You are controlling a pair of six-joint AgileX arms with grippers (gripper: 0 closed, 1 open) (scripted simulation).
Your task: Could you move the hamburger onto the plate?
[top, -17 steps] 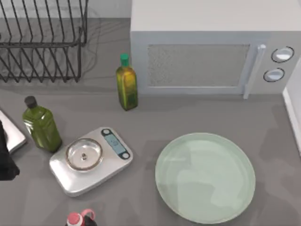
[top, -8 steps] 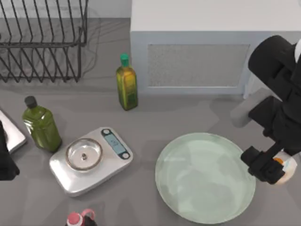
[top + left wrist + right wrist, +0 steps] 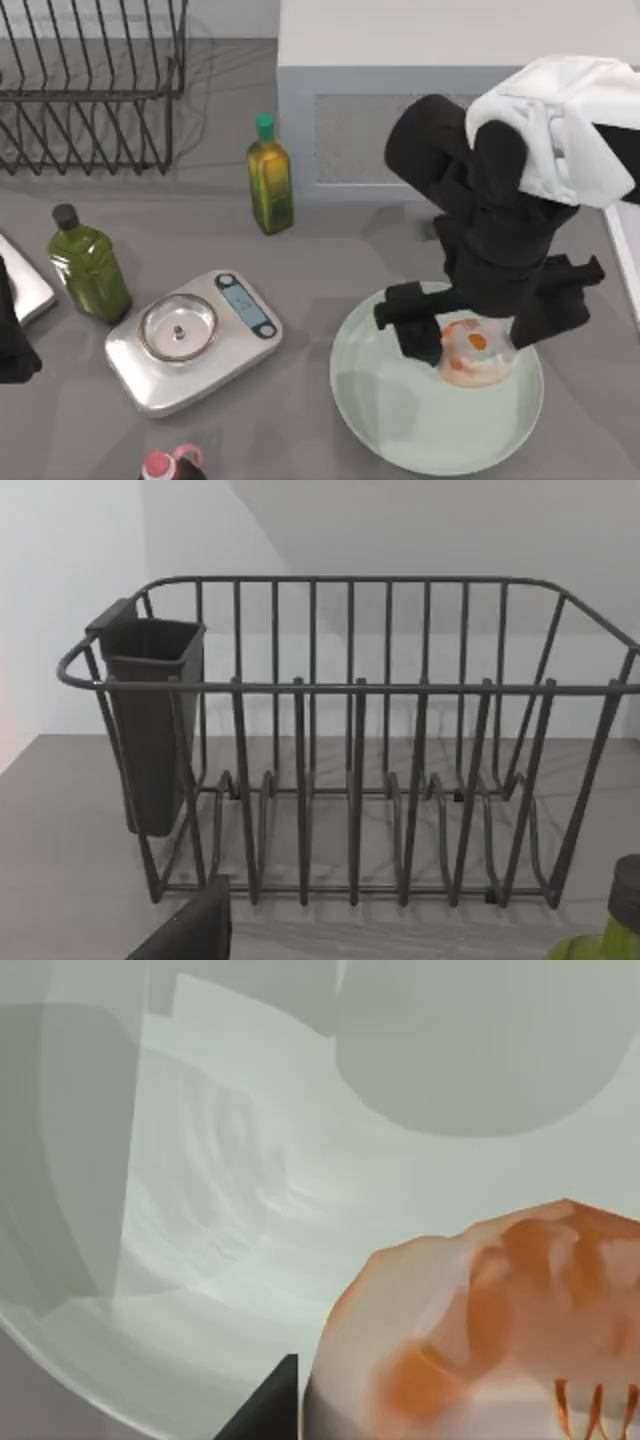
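Mint plate (image 3: 400, 420) — cream-orange hamburger (image 3: 468, 352).

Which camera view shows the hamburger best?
The right wrist view: the hamburger is close, with its orange patches clear above the plate. In the top view the hamburger is small, between the right hand fingers over the plate. The left wrist view faces a dish rack.

— What sort of place are we looking at?

— A kitchen, we'd say. A white microwave (image 3: 420, 120) stands at the back of the grey surface (image 3: 330, 250).

— What else tells us so?

— Left of the microwave we see a wire dish rack (image 3: 90, 90), with an oil bottle (image 3: 269, 175) between them. In front of the microwave lie a steel kitchen scale (image 3: 192, 338) and a mint-green plate (image 3: 400, 410).
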